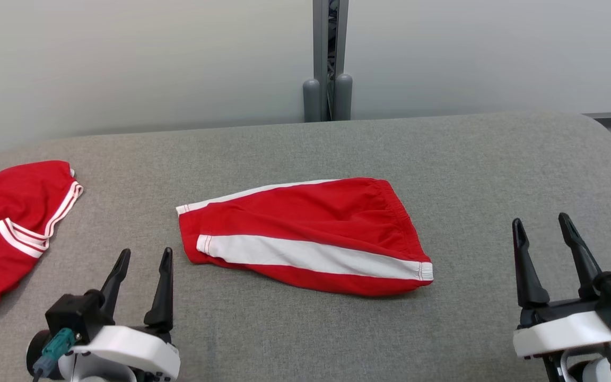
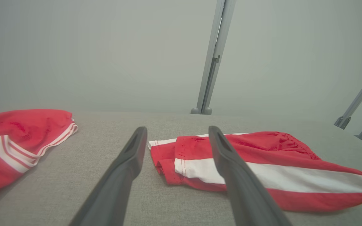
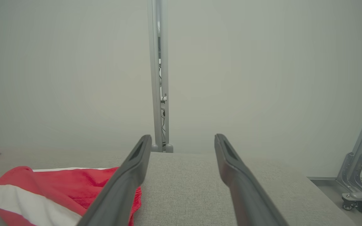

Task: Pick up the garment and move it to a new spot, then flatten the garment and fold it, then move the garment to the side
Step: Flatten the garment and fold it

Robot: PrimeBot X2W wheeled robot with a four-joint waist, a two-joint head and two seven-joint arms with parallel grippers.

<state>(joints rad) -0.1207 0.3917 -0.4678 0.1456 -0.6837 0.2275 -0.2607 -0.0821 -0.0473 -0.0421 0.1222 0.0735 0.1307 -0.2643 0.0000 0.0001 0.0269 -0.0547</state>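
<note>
Both my left gripper (image 1: 142, 258) and right gripper (image 1: 541, 223) spread wide, empty. Red shorts (image 1: 305, 233) lie folded mid-table (image 1: 470, 159), between them. Soft, light, floppy cloth; probably best pinched at waistband corner and leg hem.

Garment (image 1: 305, 239) at the centre of the table (image 1: 470, 159); second garment (image 1: 8, 223) at the table's left edge; left gripper (image 1: 146, 251) between them, nearer front; right gripper (image 1: 540, 219) well right; post (image 1: 329, 58) behind the table.
</note>
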